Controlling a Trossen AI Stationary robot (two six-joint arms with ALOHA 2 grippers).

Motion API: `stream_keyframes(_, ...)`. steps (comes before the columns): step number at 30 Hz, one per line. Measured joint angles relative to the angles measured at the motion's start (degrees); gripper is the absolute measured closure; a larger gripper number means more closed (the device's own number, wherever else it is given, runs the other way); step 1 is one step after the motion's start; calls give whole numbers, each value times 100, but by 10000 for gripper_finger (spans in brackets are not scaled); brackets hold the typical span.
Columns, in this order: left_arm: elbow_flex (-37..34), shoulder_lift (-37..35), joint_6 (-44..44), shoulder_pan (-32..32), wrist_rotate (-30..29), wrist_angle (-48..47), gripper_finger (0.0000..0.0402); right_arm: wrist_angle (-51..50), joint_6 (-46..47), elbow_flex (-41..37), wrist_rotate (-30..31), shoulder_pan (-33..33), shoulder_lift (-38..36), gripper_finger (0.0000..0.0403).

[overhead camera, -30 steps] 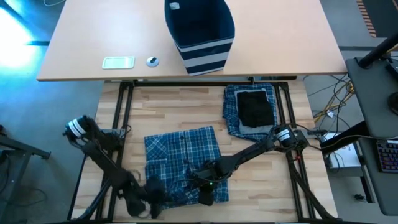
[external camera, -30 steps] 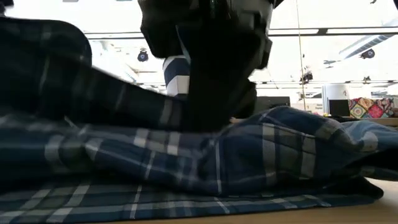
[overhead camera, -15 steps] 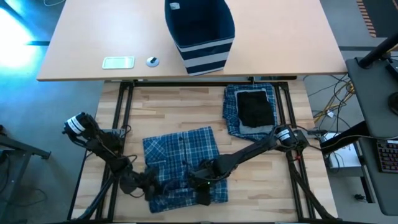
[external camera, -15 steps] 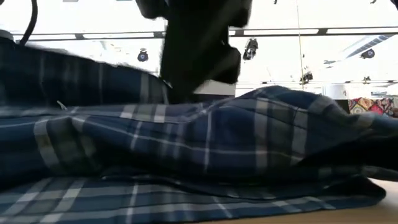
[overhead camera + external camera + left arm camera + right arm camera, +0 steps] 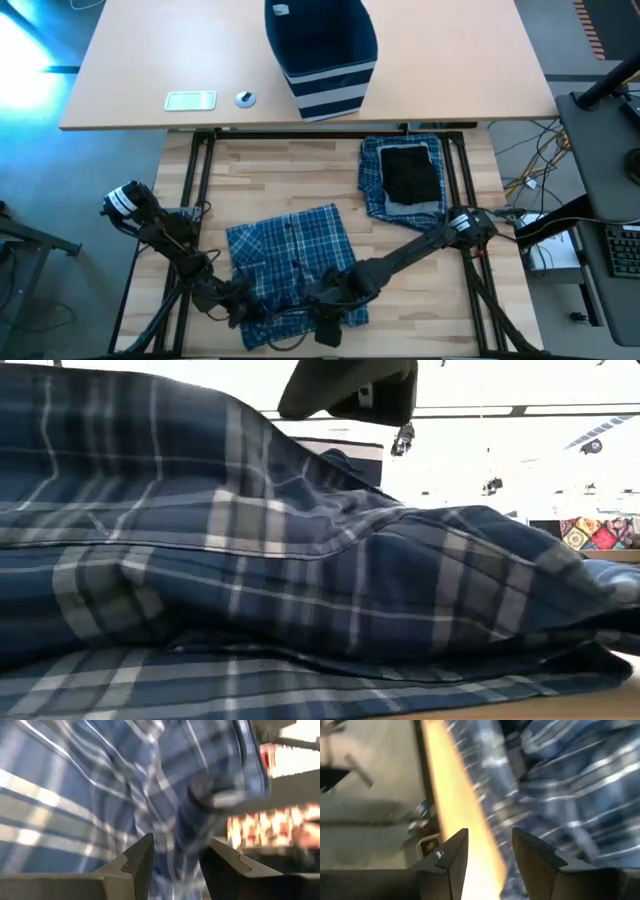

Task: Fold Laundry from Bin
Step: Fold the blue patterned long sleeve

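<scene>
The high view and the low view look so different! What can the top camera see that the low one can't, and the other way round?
Only the high view shows both arms whole, the left gripper and right gripper at the plaid shirt's near edge, the folded stack and two small items on the far table. Only the low view shows the shirt's bulging folds from the side and the bright room behind. Both show the plaid shirt and the striped bin.

Shirt (image 5: 290,265) front-centre on table (image 5: 290,175); folded pile (image 5: 405,178) right-rear; bin (image 5: 320,50) behind on desk (image 5: 150,60).
</scene>
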Motion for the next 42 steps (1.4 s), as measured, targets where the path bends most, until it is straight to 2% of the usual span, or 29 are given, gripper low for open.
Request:
stream_keyframes(3,94,0,440,4,616,13,272,-62,125,0,539,-29,0,263)
stream_keyframes(5,161,0,529,2,886,-17,275,-166,206,0,678,-83,0,268)
stream_keyframes(7,181,3,476,2,992,-48,275,-187,340,0,538,-109,0,272)
stream_keyframes(12,181,7,369,4,989,-182,276,-162,1123,-9,-380,78,35,295)
stream_keyframes(16,194,7,519,4,989,-196,276,33,2531,-22,-301,227,270,337)
stream_keyframes(18,239,11,668,4,989,-201,276,285,2793,-28,-126,202,456,364)
stream_keyframes(21,306,11,778,4,1024,-239,276,811,2936,-31,275,108,664,389)
stream_keyframes(25,428,11,565,-2,1528,-501,276,1463,2961,-4,272,-163,798,392)
stream_keyframes(28,563,-36,266,-113,1856,-752,276,1383,2880,-4,299,-377,806,393)
stream_keyframes(32,914,-322,0,-339,1922,-1569,276,1018,2689,-28,111,-548,806,394)
stream_keyframes(35,1395,-653,-40,-443,1566,-2944,276,1019,2588,-105,87,-618,807,394)
stream_keyframes(36,1606,-771,28,-444,1236,-3455,276,1017,2567,-117,87,-628,808,394)
stream_keyframes(38,2074,-914,295,-398,202,-4457,276,1068,2496,-152,89,-634,850,394)
stream_keyframes(40,2438,-925,635,-245,-730,-5060,276,1210,2378,-175,22,-634,931,394)
stream_keyframes(42,2603,-868,994,79,-914,-5152,278,1376,2218,-179,-209,-630,1026,394)
